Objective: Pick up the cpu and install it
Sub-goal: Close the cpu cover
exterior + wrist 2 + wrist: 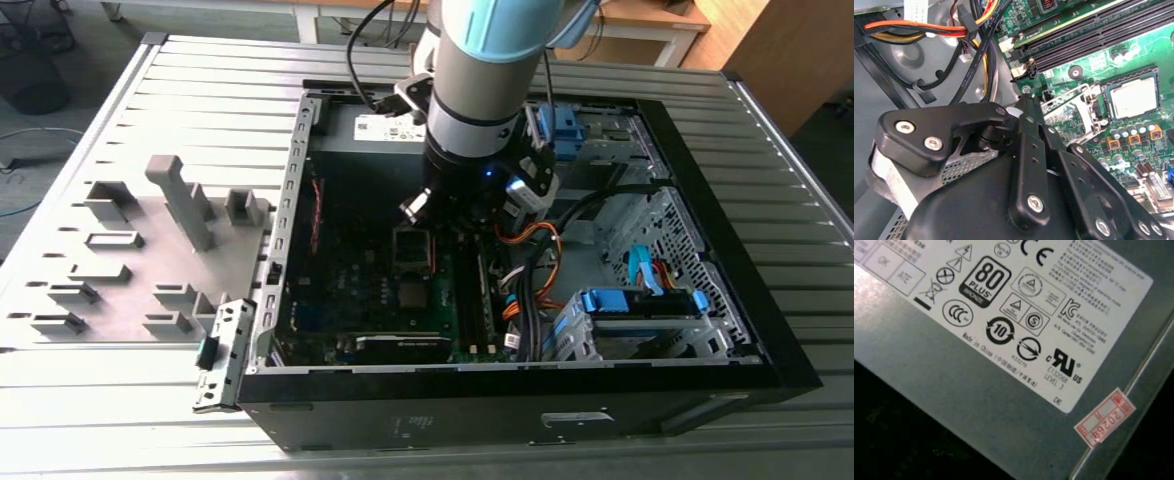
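While the cpu (1131,97) is seated flat, face up, in its socket (1106,100), square, no long axis, gripper (1025,97) seen at one o'clock of it in the exterior view, jaws closed together, empty.

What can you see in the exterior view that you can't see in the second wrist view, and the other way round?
Exterior view: the whole open computer case on a ribbed metal table, grey plastic blocks to the exterior view's left of it, blue drive brackets, and the robot arm reaching in.
Second wrist view: a close look at the cpu lying in its socket, plus long black memory slots.
Both: the green motherboard, the orange cables and the black gripper.
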Tool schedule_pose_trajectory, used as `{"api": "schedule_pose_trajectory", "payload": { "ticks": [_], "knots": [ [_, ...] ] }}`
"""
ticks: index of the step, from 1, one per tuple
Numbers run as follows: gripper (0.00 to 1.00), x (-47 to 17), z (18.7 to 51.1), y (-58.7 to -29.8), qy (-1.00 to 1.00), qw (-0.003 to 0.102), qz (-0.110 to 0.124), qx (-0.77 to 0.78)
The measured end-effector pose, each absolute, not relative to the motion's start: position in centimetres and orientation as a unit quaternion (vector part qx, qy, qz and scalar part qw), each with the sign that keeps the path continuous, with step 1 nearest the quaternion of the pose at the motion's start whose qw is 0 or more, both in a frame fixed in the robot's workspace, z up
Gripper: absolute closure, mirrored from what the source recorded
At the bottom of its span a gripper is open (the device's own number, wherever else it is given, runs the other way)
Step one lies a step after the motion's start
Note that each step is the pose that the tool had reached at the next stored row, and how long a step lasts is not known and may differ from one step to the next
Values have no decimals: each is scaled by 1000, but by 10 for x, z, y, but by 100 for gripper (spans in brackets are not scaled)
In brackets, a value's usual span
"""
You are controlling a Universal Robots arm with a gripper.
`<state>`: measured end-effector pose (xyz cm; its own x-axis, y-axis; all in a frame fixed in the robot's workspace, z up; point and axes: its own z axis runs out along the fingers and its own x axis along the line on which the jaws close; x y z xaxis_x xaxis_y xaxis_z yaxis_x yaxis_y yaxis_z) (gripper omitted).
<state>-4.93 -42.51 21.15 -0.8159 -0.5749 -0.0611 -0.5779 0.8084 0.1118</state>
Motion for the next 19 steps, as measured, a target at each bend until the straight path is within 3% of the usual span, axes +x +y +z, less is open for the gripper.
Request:
{"api": "schedule_pose_trajectory", "payload": {
  "ticks": [19],
  "knots": [
    [89,-48,207,-425,941,10,64,-331]
  ]
}}
